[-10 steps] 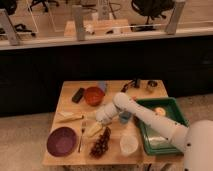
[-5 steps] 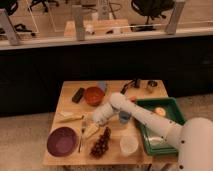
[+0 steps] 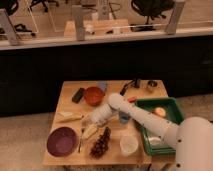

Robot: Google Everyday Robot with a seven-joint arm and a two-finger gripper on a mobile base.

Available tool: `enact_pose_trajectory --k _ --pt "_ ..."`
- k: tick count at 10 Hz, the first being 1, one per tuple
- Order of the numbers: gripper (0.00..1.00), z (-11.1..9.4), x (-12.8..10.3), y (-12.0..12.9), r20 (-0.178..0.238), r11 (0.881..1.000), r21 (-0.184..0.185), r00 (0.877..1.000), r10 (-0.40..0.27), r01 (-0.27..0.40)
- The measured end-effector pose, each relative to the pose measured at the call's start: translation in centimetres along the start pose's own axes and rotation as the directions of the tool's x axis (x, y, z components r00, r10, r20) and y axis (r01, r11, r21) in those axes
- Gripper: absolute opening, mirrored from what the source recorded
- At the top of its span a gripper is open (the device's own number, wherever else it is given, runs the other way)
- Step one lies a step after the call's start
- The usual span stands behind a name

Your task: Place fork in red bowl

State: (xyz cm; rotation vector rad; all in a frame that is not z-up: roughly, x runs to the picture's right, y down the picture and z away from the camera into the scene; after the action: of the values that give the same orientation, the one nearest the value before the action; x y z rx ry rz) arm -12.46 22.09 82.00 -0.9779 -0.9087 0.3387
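The fork [image 3: 80,142] is a thin silver sliver lying on the wooden table just right of the purple dish [image 3: 62,141], pointing roughly toward and away from me. The red bowl [image 3: 93,95] stands further back on the table, beside a black object. My gripper [image 3: 89,122] hangs at the end of the white arm that reaches in from the lower right. It sits low over the table, just up and right of the fork's far end and in front of the red bowl. It is open and nothing shows between its fingers.
A pale flat utensil [image 3: 70,116] lies left of the gripper. Dark grapes [image 3: 101,145] and a white cup [image 3: 129,144] sit near the front. A blue cup [image 3: 124,118] is partly behind the arm. A green tray [image 3: 171,105] fills the right side.
The arm has swung left and slightly down, bringing the gripper closer to the fork's far end. The objects on the table have not moved.
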Motion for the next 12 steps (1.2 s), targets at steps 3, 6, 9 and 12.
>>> enact_pose_trajectory --k 3,6,9,12 --pt "0.51 -0.1 0.1 -0.2 0.012 1.0 0.01 1.0 0.003 -0.003" --pt "0.23 -0.3 0.3 -0.2 0.018 1.0 0.024 1.0 0.008 -0.009" --pt "0.02 -0.5 0.5 -0.3 0.023 0.999 0.041 1.0 0.018 -0.019" --pt "0.02 -1.5 0.0 -0.2 0.042 0.998 0.055 0.999 0.01 -0.012"
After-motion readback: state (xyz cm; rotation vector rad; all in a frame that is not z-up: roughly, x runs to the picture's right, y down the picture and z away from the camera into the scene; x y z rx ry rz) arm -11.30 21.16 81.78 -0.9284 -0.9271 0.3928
